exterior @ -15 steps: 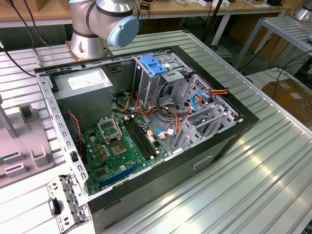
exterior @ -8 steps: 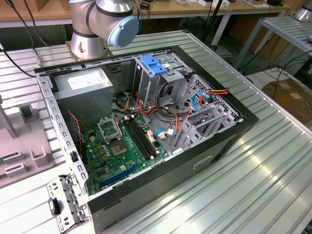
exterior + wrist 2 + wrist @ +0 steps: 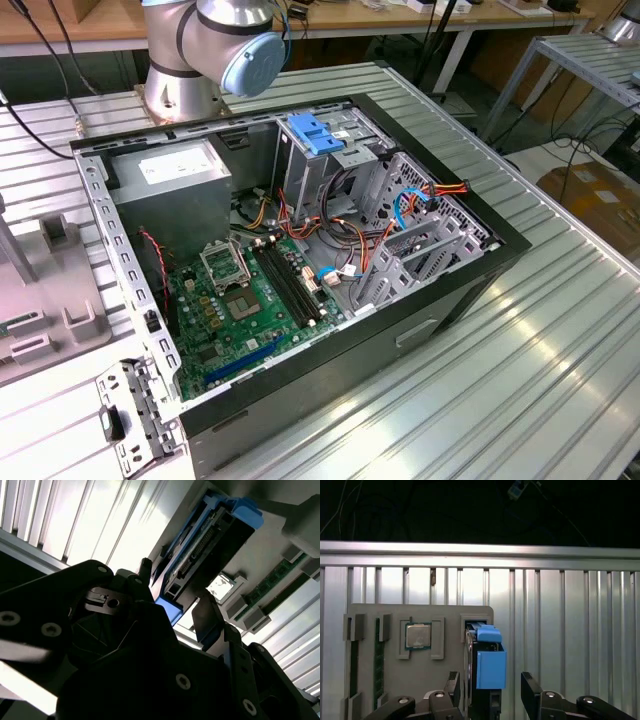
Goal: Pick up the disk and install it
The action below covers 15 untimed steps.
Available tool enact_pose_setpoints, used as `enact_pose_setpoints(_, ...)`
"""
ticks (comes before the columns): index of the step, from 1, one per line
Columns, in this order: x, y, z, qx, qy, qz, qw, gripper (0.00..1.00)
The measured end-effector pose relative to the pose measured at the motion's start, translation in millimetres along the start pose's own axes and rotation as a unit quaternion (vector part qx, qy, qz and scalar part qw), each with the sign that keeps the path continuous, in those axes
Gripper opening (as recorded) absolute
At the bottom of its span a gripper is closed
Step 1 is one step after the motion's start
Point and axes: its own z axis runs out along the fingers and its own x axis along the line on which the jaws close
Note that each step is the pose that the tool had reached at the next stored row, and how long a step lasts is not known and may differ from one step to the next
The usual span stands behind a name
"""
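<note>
A big open computer case [image 3: 300,390] lies on the ribbed metal table [image 3: 520,390]. Inside are a green board [image 3: 215,320] and a grey box [image 3: 170,195]. A grey tray [image 3: 420,680] holds a square chip [image 3: 418,636].

Silver arm [image 3: 190,45] w/ light-blue joint cap [image 3: 255,62], black gripper [image 3: 490,685], silver screws [image 3: 182,681]

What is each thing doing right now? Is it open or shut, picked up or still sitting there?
pincer: open, one finger on each side of the disk.
disk: standing on its edge in a slot of the grey holder, not lifted.
processor chip: lying flat in its own pocket of the grey holder.
computer case: lying on its side, cover off, insides showing.
</note>
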Motion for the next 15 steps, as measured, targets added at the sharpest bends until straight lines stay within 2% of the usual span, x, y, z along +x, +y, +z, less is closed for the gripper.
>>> enact_pose_setpoints(15, 0.6, -0.4, 10.4, 0.0000, 0.0000, 0.000, 1.00000, 0.60)
